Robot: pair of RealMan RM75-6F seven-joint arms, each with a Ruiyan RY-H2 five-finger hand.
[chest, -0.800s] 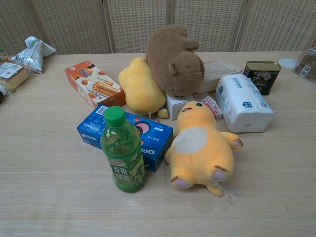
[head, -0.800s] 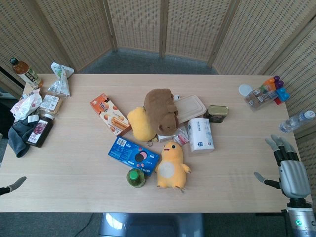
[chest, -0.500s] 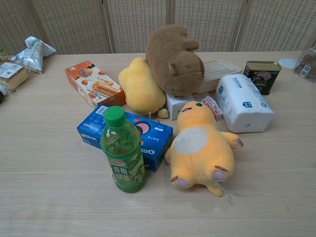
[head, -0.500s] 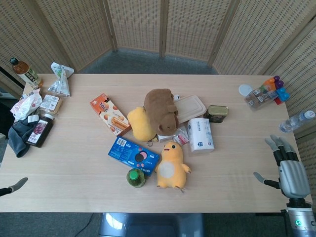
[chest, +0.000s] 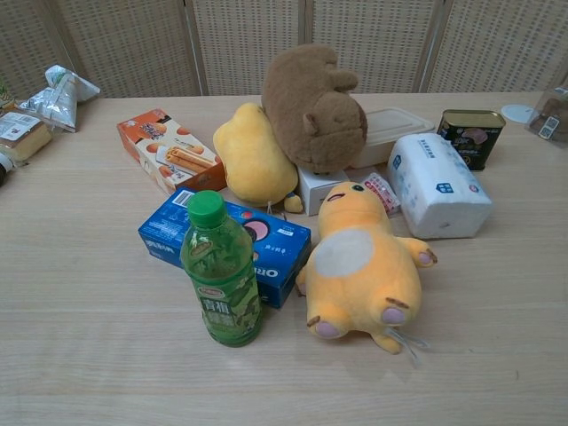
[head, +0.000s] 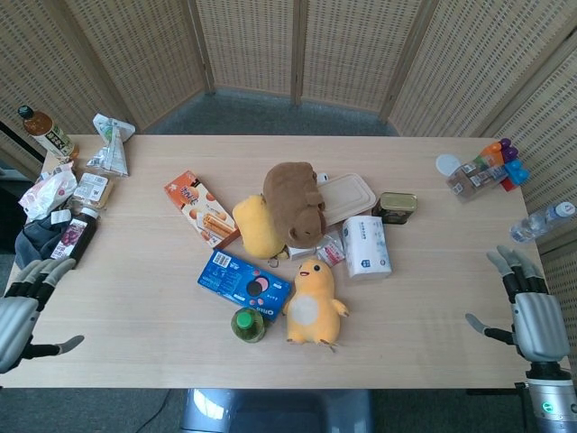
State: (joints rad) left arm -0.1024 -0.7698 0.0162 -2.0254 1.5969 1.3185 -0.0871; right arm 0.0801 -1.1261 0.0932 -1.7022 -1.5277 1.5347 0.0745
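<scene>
Head view: pale wooden table point(head: 135, 298), wicker screens point(head: 297, 45) behind; both hands spread, holding nothing.

A light wooden table point(head: 433, 225) bears a green bottle point(chest: 220, 271), blue biscuit box point(chest: 224, 244) and yellow plush point(chest: 359, 266).
</scene>
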